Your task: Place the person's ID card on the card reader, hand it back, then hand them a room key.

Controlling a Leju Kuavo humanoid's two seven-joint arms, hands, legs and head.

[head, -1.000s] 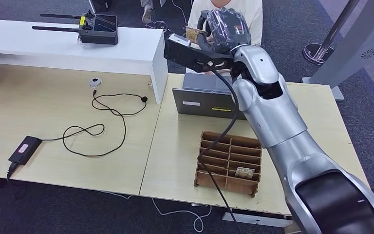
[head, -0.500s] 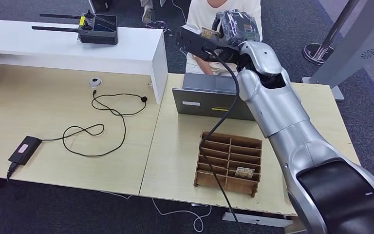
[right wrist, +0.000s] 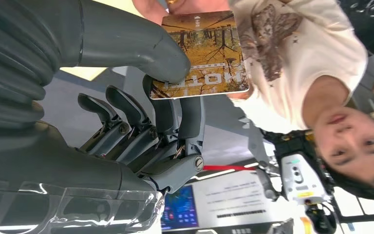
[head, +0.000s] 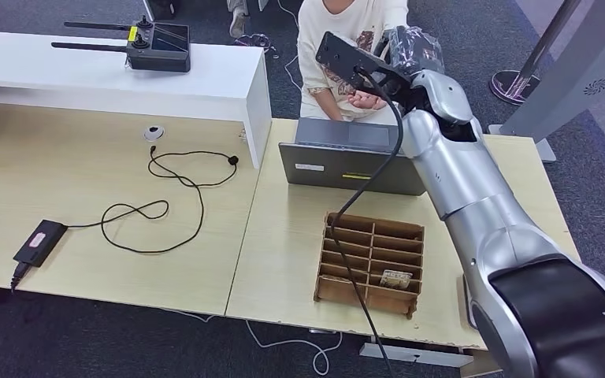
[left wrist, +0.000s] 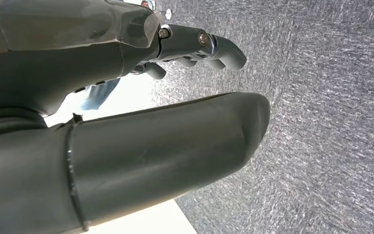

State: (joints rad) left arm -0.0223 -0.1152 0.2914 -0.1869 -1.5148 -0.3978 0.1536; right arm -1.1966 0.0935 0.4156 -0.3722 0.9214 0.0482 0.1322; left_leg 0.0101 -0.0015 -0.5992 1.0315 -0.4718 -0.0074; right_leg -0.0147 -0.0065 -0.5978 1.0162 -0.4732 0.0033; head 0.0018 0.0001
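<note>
My right hand (head: 410, 51) reaches over the far table edge toward a seated person in a white shirt (head: 339, 31). In the right wrist view the thumb and fingers of that hand (right wrist: 141, 122) pinch a room key card (right wrist: 204, 53) printed with yellow autumn trees and the word HOTEL. The person's fingers (right wrist: 175, 5) touch the card's far edge, and their open palm (head: 366, 98) lies below my hand. The grey card reader (head: 347, 161) stands on the table under my arm. My left hand (left wrist: 151, 146) hangs over the carpet, fingers apart, holding nothing.
A brown cardboard divider tray (head: 339, 287) near the front edge holds one card (head: 396, 277) in a compartment. A black cable (head: 165, 205) and power brick (head: 39, 240) lie on the left table. A black controller (head: 157, 47) sits on the white shelf (head: 205, 87).
My right arm has swung right and farther out over the table edge with the card. The person's palm now shows beneath my hand.
</note>
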